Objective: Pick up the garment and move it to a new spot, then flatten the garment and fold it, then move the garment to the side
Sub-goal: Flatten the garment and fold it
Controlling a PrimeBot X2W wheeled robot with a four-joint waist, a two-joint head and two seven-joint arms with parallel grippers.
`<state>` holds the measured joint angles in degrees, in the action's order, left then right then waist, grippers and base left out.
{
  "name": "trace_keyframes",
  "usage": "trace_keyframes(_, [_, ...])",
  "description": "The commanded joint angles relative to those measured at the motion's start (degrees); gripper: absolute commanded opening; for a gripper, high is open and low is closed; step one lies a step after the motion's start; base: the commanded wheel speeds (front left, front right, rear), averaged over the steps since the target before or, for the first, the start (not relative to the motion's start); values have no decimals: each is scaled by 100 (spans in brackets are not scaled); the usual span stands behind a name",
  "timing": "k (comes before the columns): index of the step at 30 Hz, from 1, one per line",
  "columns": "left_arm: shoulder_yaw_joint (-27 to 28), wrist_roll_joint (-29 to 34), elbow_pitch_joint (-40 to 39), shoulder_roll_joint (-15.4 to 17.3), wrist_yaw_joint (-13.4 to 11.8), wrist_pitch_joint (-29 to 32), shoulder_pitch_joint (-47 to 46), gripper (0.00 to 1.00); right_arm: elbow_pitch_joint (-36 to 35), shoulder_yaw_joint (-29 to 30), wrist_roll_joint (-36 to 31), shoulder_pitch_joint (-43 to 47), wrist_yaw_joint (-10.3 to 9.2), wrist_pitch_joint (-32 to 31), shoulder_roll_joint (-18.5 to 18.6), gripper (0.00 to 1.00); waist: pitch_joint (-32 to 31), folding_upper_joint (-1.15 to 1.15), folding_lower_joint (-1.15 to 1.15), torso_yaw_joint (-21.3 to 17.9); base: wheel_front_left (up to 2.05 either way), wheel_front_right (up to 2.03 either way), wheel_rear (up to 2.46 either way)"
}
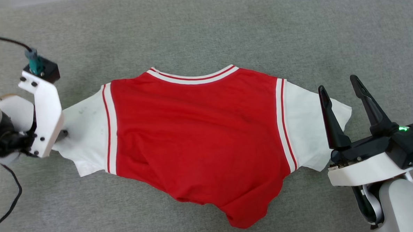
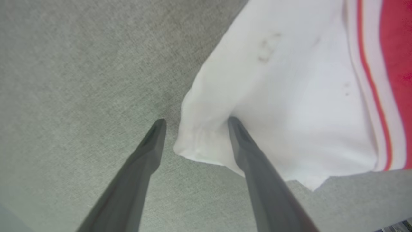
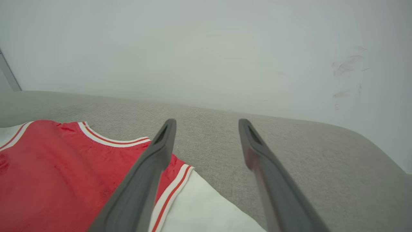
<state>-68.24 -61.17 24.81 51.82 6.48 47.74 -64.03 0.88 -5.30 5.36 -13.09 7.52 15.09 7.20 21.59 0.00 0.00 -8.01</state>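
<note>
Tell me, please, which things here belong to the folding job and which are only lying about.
Job: garment; left gripper, open at one sleeve; right gripper, open.
Lying about: black cable; grey surface; white wall.

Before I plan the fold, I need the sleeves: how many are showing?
2. The left sleeve lies by the left gripper; the right sleeve lies beside the right gripper. None seems hidden.
</note>
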Motion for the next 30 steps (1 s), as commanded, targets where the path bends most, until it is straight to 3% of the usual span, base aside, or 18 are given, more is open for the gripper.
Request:
trace_keyframes(1, [-27, 6, 21, 18, -35, 7, 110, 100, -18, -7, 42, -93, -5, 11, -16, 100, 79, 0, 0, -74, 0, 0, 0])
trace_keyframes(5, [-138, -42, 132, -44, -79, -44, 409, 100, -12, -14, 14, -136, -5, 11, -47, 100, 163, 0, 0, -146, 0, 0, 0])
trace_keyframes(6, [-147, -46, 147, -63, -77, -71, 459, 86, -7, -9, 0, -162, -6, 11, -43, 100, 167, 0, 0, -156, 0, 0, 0])
trace_keyframes(7, [-137, -57, 165, -79, -78, -118, 492, 20, -7, -4, -11, -196, -6, 11, -31, 100, 164, 0, 0, -159, 0, 0, 0])
trace_keyframes(8, [-137, -70, 180, -93, -76, -138, 505, 0, -10, 6, -19, -225, -5, 12, -20, 100, 152, 0, 0, -153, 0, 0, 0])
trace_keyframes(15, [27, -54, -7, -15, -9, -435, 268, 0, -69, 199, -133, -472, -5, 11, 238, 100, -121, 0, 0, 0, 0, 0, 0])
trace_keyframes(21, [96, 4, -408, 98, 34, -664, 149, 0, -217, 278, -184, -957, -6, -85, 780, 100, -294, 0, 0, 111, 0, 0, 0])
trace_keyframes(26, [83, 125, -1036, 171, 34, -807, 77, 0, -476, 36, 217, -1632, -6, -1377, 1698, 100, -351, 0, 0, 256, 0, 0, 0])
trace_keyframes(27, [73, 172, -1183, 169, 2, -806, 56, 0, -444, -172, 526, -1814, -6, -2105, 2056, 100, -332, 0, 0, 301, 0, 0, 0])
trace_keyframes(30, [74, 212, -1346, 158, -50, -811, 40, 0, -327, -702, 1258, -2119, -6, -3447, 2695, 100, -288, 0, 0, 344, 0, 0, 0])
